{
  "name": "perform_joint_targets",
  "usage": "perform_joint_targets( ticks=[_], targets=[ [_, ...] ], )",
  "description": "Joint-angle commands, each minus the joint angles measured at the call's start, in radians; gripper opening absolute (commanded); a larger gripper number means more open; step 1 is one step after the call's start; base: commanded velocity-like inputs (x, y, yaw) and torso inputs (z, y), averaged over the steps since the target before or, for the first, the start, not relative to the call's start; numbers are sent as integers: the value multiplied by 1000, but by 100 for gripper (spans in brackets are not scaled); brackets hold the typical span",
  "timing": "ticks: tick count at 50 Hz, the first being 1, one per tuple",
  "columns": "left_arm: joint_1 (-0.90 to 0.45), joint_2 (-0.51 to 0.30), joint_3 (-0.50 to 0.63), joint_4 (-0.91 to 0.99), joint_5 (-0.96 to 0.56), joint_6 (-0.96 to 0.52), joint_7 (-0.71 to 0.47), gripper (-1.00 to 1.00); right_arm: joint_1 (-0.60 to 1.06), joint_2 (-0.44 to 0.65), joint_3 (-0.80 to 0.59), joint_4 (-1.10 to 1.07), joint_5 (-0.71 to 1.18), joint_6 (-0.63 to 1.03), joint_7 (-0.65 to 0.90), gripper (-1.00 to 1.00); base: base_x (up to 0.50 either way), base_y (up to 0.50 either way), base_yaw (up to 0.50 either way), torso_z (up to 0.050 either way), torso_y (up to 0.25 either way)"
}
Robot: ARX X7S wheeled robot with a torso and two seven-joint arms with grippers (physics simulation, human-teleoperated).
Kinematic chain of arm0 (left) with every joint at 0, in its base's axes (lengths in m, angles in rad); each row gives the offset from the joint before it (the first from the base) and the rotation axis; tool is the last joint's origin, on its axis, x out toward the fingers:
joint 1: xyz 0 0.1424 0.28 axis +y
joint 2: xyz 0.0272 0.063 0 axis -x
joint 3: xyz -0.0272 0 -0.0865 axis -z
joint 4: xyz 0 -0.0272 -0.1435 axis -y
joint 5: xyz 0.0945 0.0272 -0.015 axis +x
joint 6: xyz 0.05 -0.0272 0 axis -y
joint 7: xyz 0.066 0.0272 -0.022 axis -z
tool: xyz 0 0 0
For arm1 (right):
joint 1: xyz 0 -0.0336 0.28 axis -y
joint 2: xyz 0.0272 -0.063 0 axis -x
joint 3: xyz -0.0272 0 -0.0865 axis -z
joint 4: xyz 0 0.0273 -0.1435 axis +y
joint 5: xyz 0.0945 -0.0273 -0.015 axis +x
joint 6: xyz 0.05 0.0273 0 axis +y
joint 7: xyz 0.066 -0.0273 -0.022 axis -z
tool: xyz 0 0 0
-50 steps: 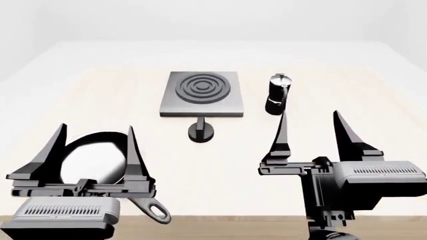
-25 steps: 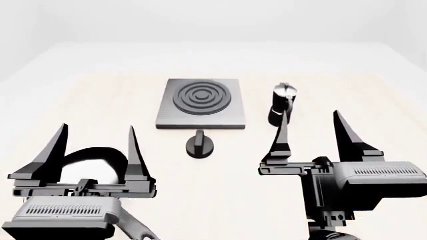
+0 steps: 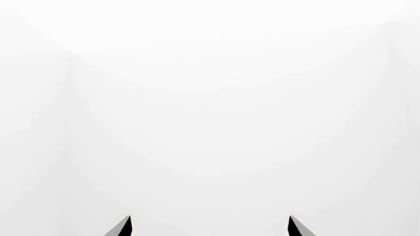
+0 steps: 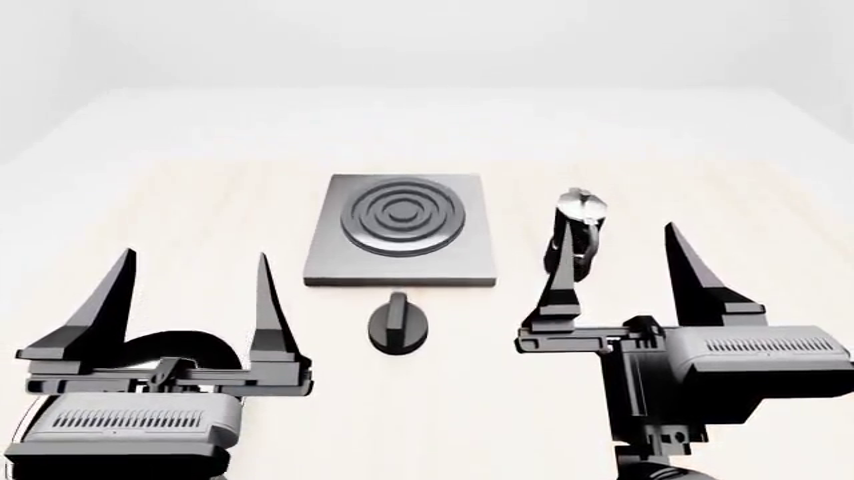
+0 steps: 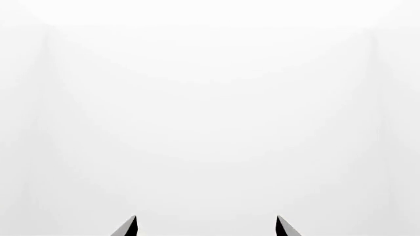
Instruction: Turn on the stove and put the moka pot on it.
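Black frying pan is sitting on the table at the near-left of head view, w/ only its far rim showing as a dark arc. The rest is being covered by stuff in front. Pan's inside is mostly hidden, so no detail readable there. Table is showing a pale wood-grain top, fading to washed-out white toward far edge & sides. White wall is rising behind it, plain. Left wrist view is taking in just white wall w/ faint corner lines; right wrist view is showing white wall too, same faint corner lines.
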Motion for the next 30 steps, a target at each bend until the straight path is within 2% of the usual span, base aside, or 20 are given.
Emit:
perform_joint_targets(
  ticks=[1, 30],
  targets=[
    [1, -4, 3, -5, -4, 5, -6, 100, -2, 6, -6, -2, 3, -4, 6, 100, 215, 0, 0, 0, 0],
    [7, -13, 19, -29, -1, 20, -22, 100, -12, 18, -14, 17, 12, -31, 18, 100, 217, 0, 0, 0, 1]
  ],
)
